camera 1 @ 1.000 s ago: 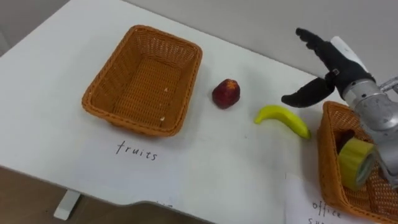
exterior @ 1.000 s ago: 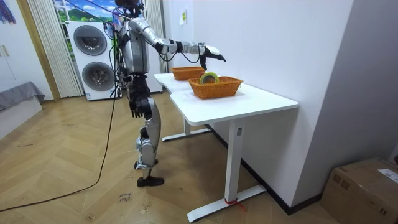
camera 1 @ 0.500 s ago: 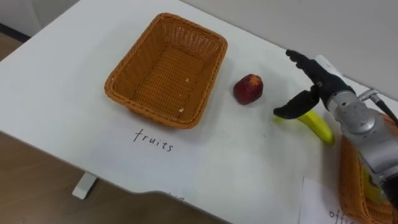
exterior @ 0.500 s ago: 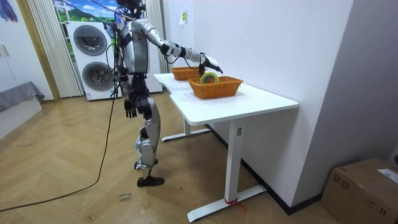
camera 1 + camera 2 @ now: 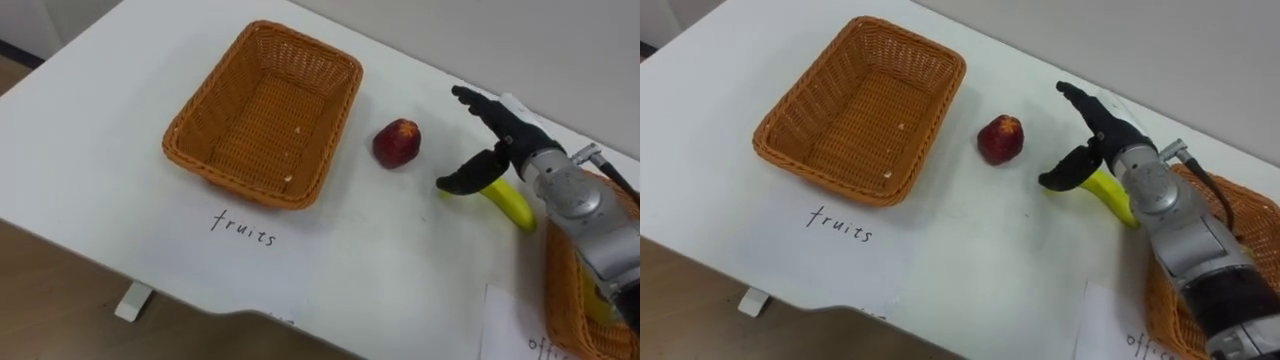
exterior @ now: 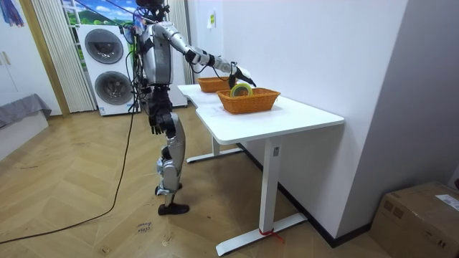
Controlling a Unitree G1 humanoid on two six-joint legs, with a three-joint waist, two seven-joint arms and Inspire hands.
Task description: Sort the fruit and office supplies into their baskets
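Reaching for the banana
The right robot hand [image 5: 512, 142] is spread open over the banana [image 5: 512, 207] on the table [image 5: 90, 150], near a red fruit [image 5: 397, 142] and the wicker basket [image 5: 215, 172].

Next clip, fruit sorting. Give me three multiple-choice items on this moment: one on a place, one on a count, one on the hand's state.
1. Where does the red fruit lie relative to the fruits basket and the banana?
A. inside the basket
B. on the table between the two
C. on top of the banana

2. How many pieces of fruit are in the fruits basket?
A. none
B. one
C. two

3. What is the state of the right hand above the banana?
A. shut on the banana
B. curled shut and empty
C. open

Answers:
1 B: the red fruit sits on the white table, right of the basket and left of the banana.
2 A: only bare wicker shows inside.
3 C: its fingers are straight, the thumb stands apart, and the banana lies on the table.
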